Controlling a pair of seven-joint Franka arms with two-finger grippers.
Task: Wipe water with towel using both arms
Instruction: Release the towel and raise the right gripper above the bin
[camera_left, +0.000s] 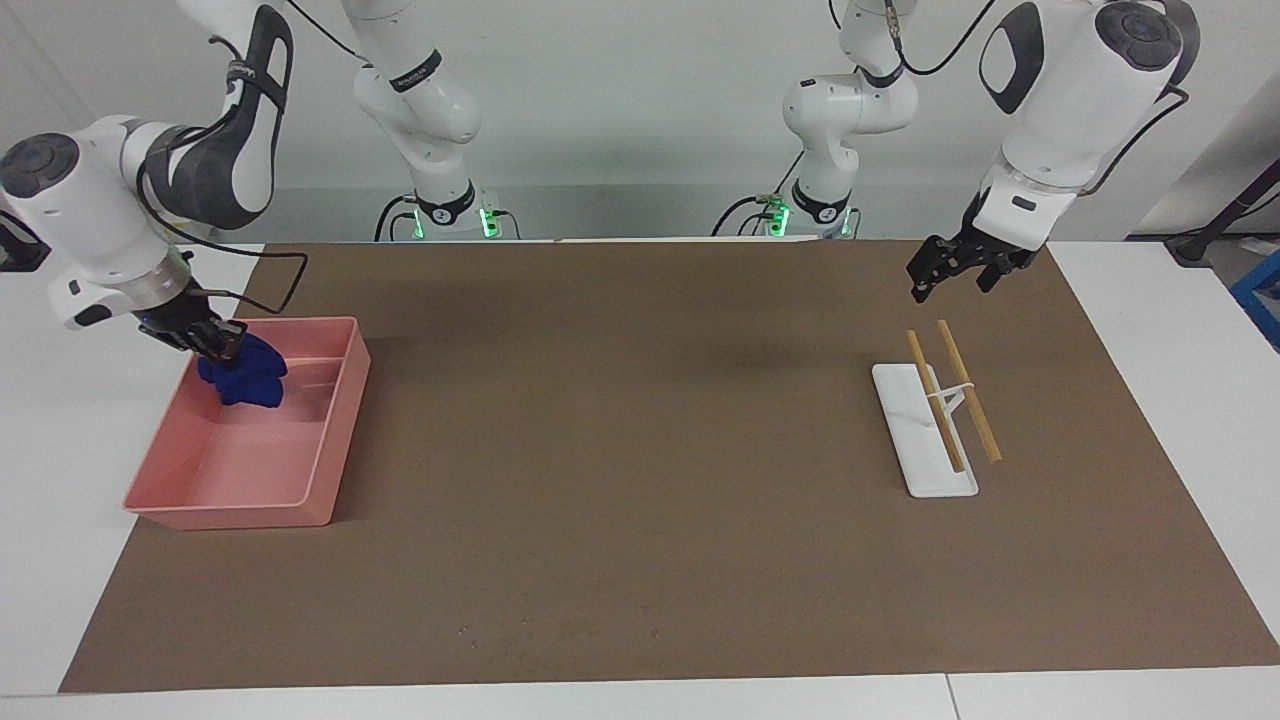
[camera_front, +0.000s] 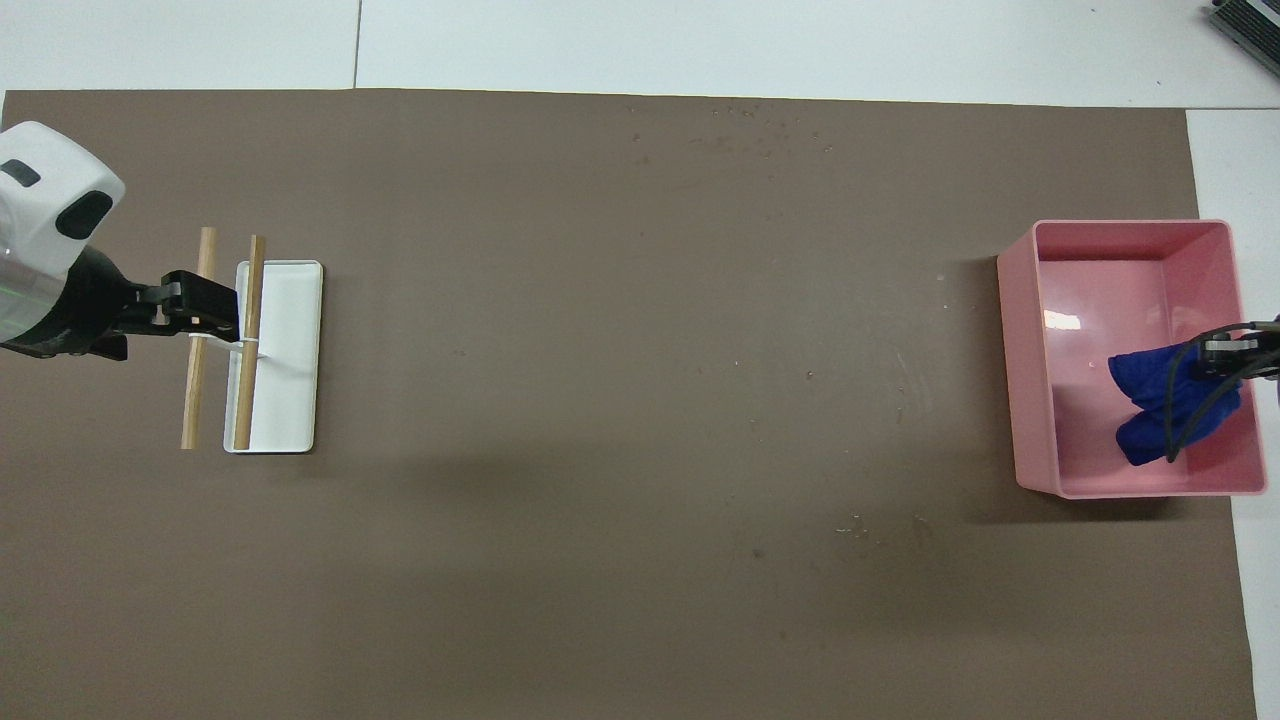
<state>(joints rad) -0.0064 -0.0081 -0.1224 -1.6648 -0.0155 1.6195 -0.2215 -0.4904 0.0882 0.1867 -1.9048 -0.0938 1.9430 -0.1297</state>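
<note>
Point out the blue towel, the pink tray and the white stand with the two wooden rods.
towel (camera_left: 245, 378), facing view, middle of the bunched cloth.
pink tray (camera_left: 230, 515), facing view, its outer wall.
white stand (camera_front: 290, 350), overhead view, bare base plate.

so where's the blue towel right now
The towel is in the pink tray at the right arm's end of the table, at the tray's end nearer the robots, with the right tool shut on it.
</note>
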